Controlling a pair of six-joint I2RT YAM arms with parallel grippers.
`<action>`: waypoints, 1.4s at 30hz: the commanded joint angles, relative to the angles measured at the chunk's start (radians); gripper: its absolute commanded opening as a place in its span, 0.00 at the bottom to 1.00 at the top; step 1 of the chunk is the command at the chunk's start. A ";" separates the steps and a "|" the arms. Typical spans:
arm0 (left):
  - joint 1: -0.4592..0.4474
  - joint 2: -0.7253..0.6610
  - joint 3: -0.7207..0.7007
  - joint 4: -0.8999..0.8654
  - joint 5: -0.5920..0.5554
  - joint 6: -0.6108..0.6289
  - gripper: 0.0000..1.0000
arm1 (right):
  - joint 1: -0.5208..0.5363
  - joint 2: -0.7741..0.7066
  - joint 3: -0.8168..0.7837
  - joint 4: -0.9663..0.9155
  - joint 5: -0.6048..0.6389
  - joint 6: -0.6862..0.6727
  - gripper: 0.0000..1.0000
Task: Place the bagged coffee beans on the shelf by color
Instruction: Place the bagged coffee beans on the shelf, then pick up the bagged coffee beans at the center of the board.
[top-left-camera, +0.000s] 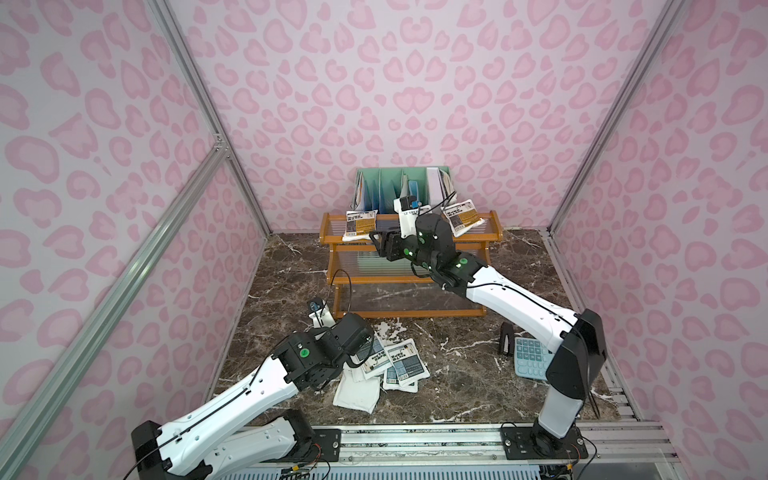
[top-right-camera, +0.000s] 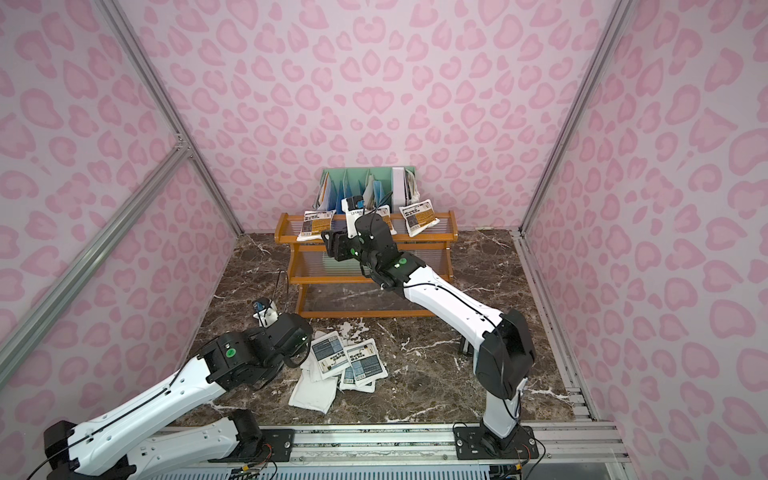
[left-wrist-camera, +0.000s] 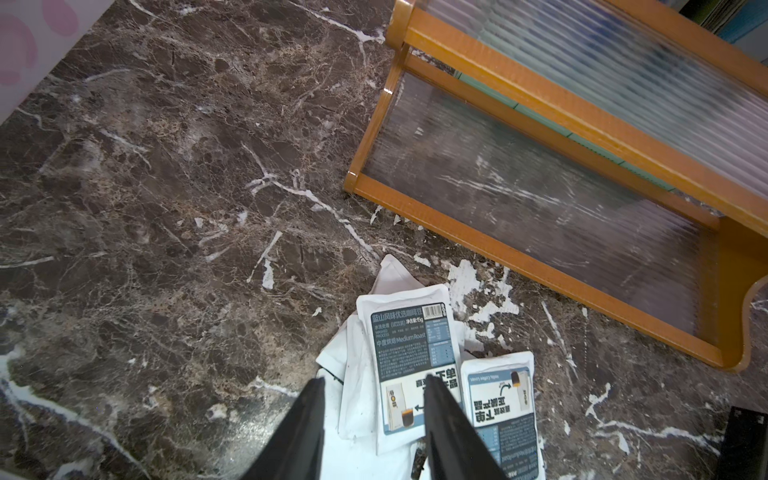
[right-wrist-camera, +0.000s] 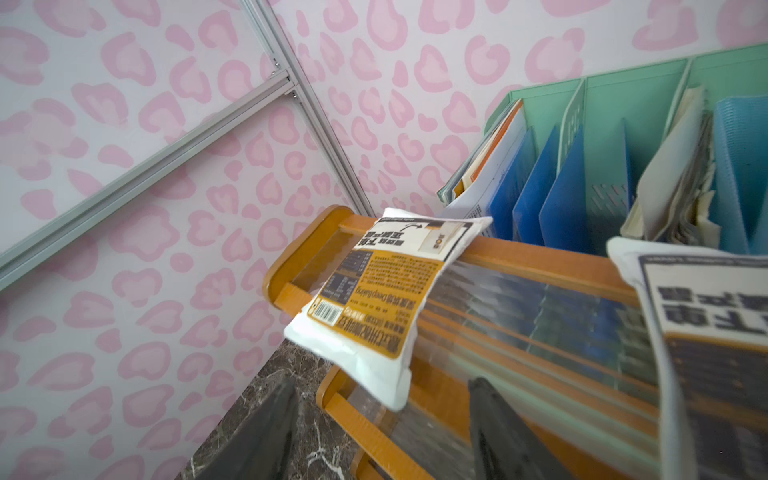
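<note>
1. The shelf (top-left-camera: 365, 279) holds orange-labelled bagged coffee beans on its top tier. One orange pouch (right-wrist-camera: 374, 299) lies slanted at the end on the left arm's side, its lower corner hanging past the front rail.
2. A second orange pouch (top-left-camera: 461, 220) lies at the opposite end. A near pouch (right-wrist-camera: 706, 332) in the right wrist view seems to sit between them, and the right arm mostly hides it in both top views.
3. The right gripper (top-left-camera: 379, 244) hovers at the front of the shelf's top tier. Its jaws are spread and nothing lies between them.
4. The shelf's two lower tiers look bare.
5. The pile of pouches (top-left-camera: 386, 365) lies on the table (top-left-camera: 457, 374) just in front of the shelf's bottom tier. It includes a blue pouch (left-wrist-camera: 415, 357) and a second blue pouch (left-wrist-camera: 498, 399), both face up, and some plain white backs.
6. The left gripper (left-wrist-camera: 374, 379) is over the pile. Its jaws are partly spread and hover well above the pouches, with no pinch evident.
7. Judged step: the orange row looks done, and the blue pick-up is in hand.
8. The next move calls for lowering and closing on one blue pouch alone. It should be lifted clear of the overlapping ones and carried to an empty tier.
</note>
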 joint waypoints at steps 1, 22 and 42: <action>0.000 -0.001 -0.002 -0.012 -0.042 0.030 0.44 | 0.013 -0.117 -0.119 0.023 0.038 -0.054 0.66; 0.000 0.404 -0.021 0.318 0.605 0.349 0.58 | 0.099 -0.399 -0.966 -0.023 -0.221 -0.093 0.32; 0.001 0.588 -0.081 0.523 0.702 0.333 0.47 | 0.108 -0.223 -1.040 0.133 -0.297 -0.075 0.19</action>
